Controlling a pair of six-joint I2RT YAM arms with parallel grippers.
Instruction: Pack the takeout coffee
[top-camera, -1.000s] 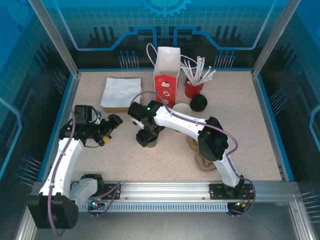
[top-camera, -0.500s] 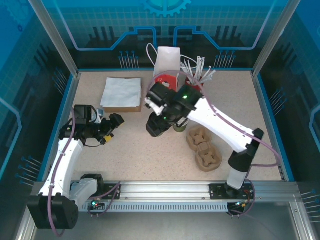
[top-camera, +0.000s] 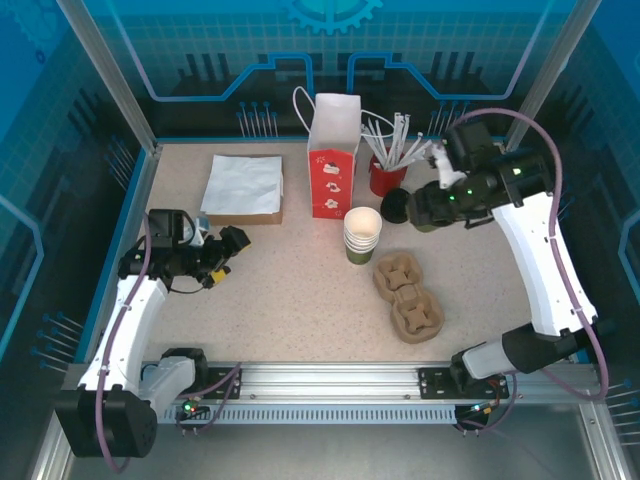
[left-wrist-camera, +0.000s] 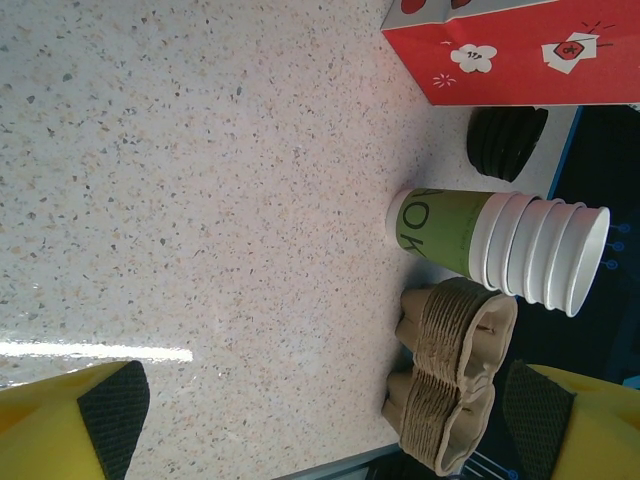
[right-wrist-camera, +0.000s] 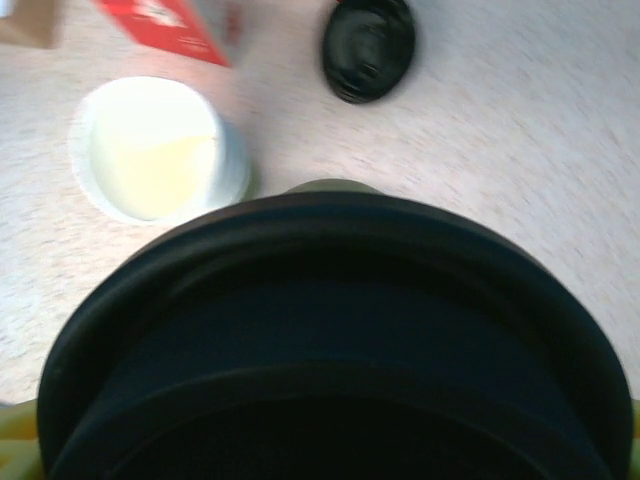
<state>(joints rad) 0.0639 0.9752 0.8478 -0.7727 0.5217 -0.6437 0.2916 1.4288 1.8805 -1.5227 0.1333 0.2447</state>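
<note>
Two grippers show; our right gripper (top-camera: 428, 210) hangs above the desk (top-camera: 300, 310) near its back right corner, jaws spread wide yet clamped round the coffee cup (right-wrist-camera: 335, 340), its black-lidded top turned toward the wrist camera; our left gripper (top-camera: 226, 250) hovers well above the desk by the left edge, jaws gaping wide with nothing between the pads (left-wrist-camera: 112, 408). We see the stack of cups (top-camera: 362, 235) mid-desk, just in front of the red bag (top-camera: 330, 165); the pulp carrier (top-camera: 407, 295) lies nearer the front edge, right of the stack.
</note>
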